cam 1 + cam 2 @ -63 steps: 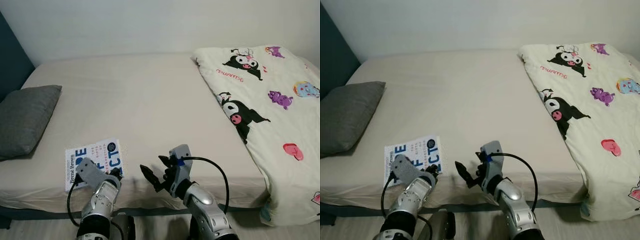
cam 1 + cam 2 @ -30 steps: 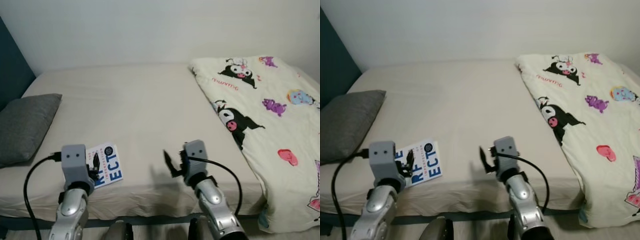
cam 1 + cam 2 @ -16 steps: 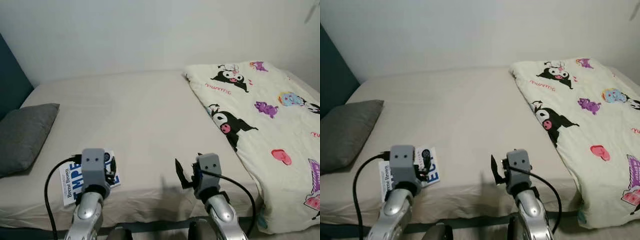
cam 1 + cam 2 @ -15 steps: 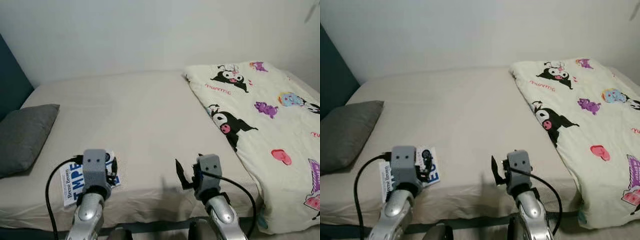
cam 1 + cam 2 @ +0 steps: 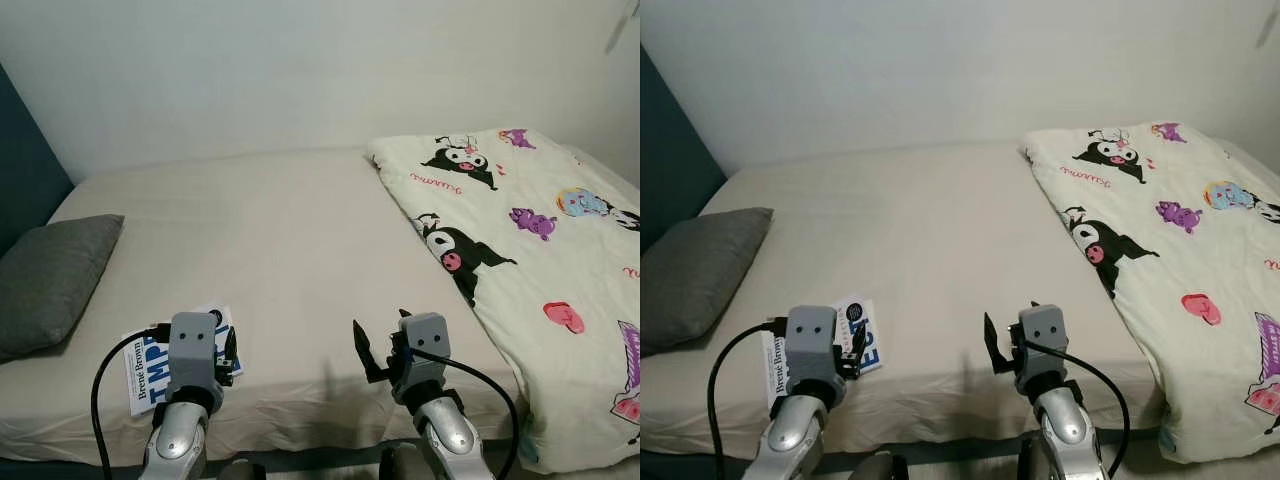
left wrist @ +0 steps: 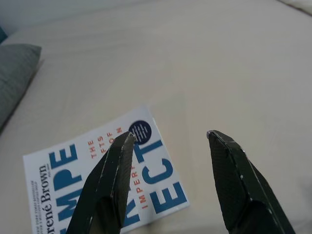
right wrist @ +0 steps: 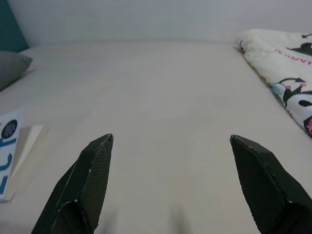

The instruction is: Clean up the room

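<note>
Book (image 5: 180, 366) lies flat near the bed's (image 5: 290, 230) front edge, not picked up yet, with the left gripper (image 6: 168, 139) and right gripper (image 7: 170, 141) both above the bed, fingers spread apart.

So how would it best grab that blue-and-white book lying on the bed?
Probably by the book's near edge. It lies flat by the mattress front, so the open left gripper above it could come in low from the robot's side, one finger under the cover and one on top.

Silver arms, grey camera boxes, black cables, black textured tapered fingers (image 6: 109, 190)
</note>
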Tool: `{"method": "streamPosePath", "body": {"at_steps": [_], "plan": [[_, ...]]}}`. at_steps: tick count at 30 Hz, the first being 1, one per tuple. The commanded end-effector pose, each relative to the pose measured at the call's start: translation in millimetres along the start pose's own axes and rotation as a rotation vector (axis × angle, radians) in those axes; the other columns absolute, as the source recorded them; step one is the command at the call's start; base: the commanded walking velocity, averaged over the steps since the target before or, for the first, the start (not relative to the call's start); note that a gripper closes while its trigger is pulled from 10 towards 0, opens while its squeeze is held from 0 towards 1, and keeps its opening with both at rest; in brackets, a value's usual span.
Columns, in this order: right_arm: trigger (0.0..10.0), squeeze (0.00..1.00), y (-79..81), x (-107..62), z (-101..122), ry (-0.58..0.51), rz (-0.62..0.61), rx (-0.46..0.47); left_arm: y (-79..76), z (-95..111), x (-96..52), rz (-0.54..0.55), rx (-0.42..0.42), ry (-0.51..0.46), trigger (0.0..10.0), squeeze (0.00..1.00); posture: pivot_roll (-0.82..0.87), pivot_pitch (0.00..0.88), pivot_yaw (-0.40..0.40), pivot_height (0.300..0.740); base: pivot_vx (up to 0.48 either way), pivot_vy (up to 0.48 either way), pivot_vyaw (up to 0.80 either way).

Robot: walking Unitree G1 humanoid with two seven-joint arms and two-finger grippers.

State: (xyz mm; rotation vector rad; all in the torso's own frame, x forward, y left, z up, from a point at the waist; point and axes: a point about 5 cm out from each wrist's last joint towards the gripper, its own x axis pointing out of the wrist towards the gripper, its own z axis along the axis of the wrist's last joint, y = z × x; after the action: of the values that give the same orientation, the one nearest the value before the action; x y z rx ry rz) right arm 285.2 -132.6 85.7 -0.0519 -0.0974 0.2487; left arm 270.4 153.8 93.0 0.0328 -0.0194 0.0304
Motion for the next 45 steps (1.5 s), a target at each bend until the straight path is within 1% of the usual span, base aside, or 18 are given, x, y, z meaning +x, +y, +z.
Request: {"method": "streamPosePath", "body": {"at_steps": [1, 6, 10, 13, 18, 23, 29, 31, 42, 45], "plan": [[10.0, 0.00, 1.9, -1.6, -1, 0.002, 0.004, 0.015, 5.0, -1, -2.8, 0.017, 0.029, -0.010, 10.0, 0.00, 0.03, 0.134, 0.026, 0.656, 0.000, 0.000, 0.00], [10.0, 0.00, 2.8, -0.1, 0, 0.001, 0.009, 0.022, 8.5, -1, -2.8, 0.043, 0.029, -0.004, 10.0, 0.00, 0.03, 0.136, 0.025, 0.676, 0.000, 0.000, 0.00], [10.0, 0.00, 3.8, 1.1, 0, 0.001, 0.015, 0.028, 8.7, 0, -2.6, 0.040, 0.029, -0.006, 10.0, 0.00, 0.04, 0.138, 0.025, 0.696, 0.000, 0.000, 0.00], [10.0, 0.00, 3.9, 1.3, 0, 0.001, 0.016, 0.028, 8.5, 0, -2.5, 0.037, 0.029, -0.007, 10.0, 0.00, 0.04, 0.137, 0.024, 0.701, 0.000, 0.000, 0.00], [10.0, 0.00, 5.5, 1.4, 0, 0.002, 0.026, 0.033, 7.9, 0, -3.1, 0.035, 0.022, -0.003, 10.0, 0.00, 0.03, 0.136, 0.022, 0.726, 0.000, 0.000, 0.00], [10.0, 0.00, 6.0, 2.0, 0, 0.002, 0.033, 0.035, 8.6, 0, -3.6, 0.040, 0.020, -0.004, 10.0, 0.00, 0.03, 0.136, 0.018, 0.740, 0.000, 0.000, 0.00], [10.0, 0.00, 7.0, 1.1, -1, 0.008, 0.043, 0.036, 10.1, 0, -5.4, 0.048, 0.021, -0.010, 10.0, 0.00, 0.04, 0.133, 0.017, 0.740, 0.000, 0.000, 0.00], [10.0, 0.00, 8.3, 0.9, -2, 0.014, 0.050, 0.050, 11.0, 0, -6.3, 0.054, 0.020, -0.013, 10.0, 0.00, 0.04, 0.130, 0.018, 0.740, 0.000, 0.000, 0.00], [10.0, 0.00, 11.6, 1.9, -7, 0.046, 0.057, 0.053, 16.4, -2, -10.3, 0.098, -0.025, -0.010, 10.0, 0.00, 0.04, 0.122, 0.014, 0.740, 0.000, 0.000, 0.00], [10.0, 0.00, 13.3, 2.3, -8, 0.051, 0.063, 0.057, 15.9, -3, -10.6, 0.081, -0.019, -0.006, 10.0, 0.00, 0.04, 0.112, 0.013, 0.740, 0.000, 0.000, 0.00]]}}
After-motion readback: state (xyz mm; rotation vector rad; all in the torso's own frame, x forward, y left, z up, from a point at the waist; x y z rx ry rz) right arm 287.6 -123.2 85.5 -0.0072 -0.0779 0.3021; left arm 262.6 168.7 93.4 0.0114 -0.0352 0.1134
